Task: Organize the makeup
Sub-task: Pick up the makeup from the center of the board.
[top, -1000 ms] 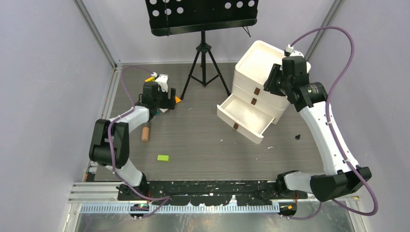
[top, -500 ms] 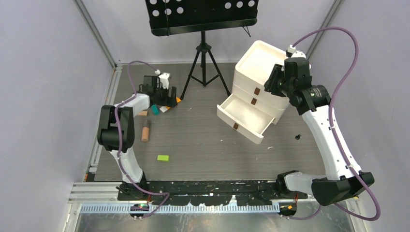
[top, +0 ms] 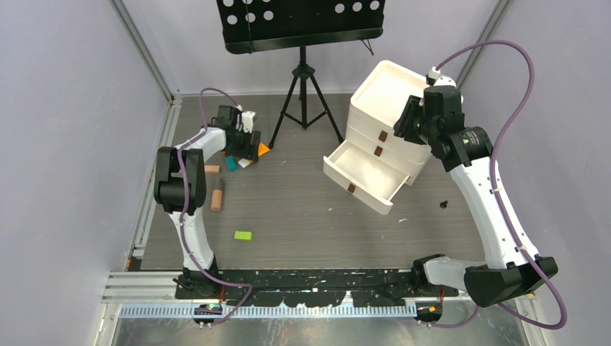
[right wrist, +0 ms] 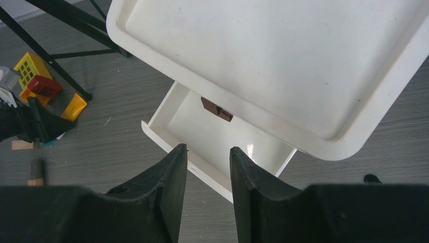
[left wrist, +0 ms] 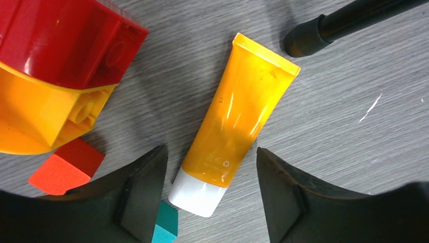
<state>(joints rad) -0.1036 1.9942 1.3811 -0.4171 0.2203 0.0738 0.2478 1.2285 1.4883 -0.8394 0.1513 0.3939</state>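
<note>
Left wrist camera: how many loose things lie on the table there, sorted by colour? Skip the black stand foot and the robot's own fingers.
Red blocks: 2
Yellow block: 1
Teal block: 1
Orange tube: 1
Total: 5

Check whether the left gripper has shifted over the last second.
Yes, slightly: in the top view the left gripper has edged toward the front, closer to the green block, which lies unmoved.
</note>
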